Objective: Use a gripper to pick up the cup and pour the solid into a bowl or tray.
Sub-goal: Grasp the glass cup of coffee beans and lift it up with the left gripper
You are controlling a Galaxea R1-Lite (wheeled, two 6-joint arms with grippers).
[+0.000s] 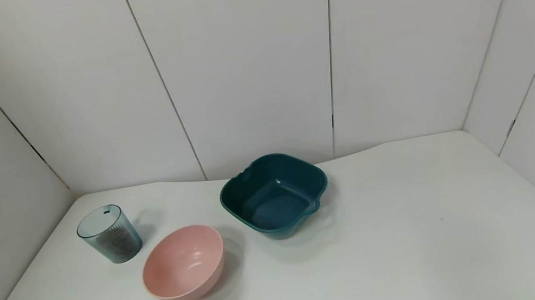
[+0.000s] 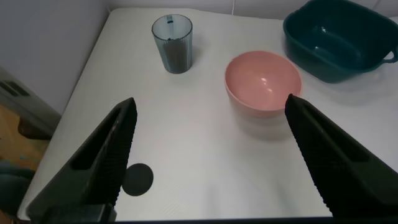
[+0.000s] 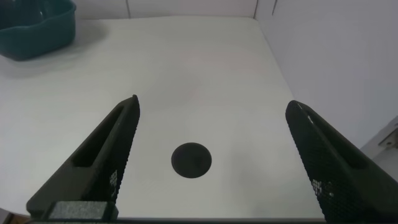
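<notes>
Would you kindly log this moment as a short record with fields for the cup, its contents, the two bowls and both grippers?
cup: translucent blue-grey cup, upright on the table, at the robot's left
contents: the solid, dark pieces, inside the cup
pink bowl: pink bowl, empty, just right of the cup and nearer the robot
teal basin: teal basin, empty, right of the pink bowl and farther back
left gripper: left gripper, open, above the table, short of the cup, holding nothing
right gripper: right gripper, open, above bare table on the right side
</notes>
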